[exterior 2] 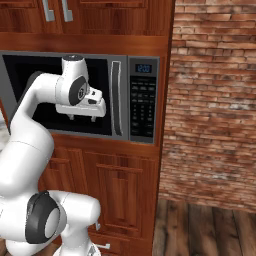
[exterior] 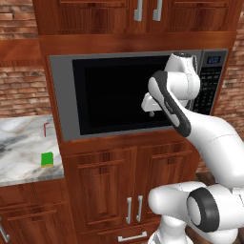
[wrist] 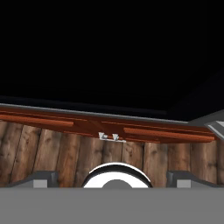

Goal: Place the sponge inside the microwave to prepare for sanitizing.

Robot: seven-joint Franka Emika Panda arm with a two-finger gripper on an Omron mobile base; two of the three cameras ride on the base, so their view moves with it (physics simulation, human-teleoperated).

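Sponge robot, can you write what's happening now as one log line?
gripper: open, empty, at microwave door | door: shut | sponge: on counter, left of microwave | step: sponge not yet picked

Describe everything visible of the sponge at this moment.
The sponge is a small flat rectangular block with a bright green top and a thin yellowish layer showing along its lower edge. It looks soft and matte. It lies flat on the marbled grey-white countertop, near the counter's right end, left of and below the microwave. A thin red stick lies farther back, apart from it. Nothing grips or touches it besides the counter.
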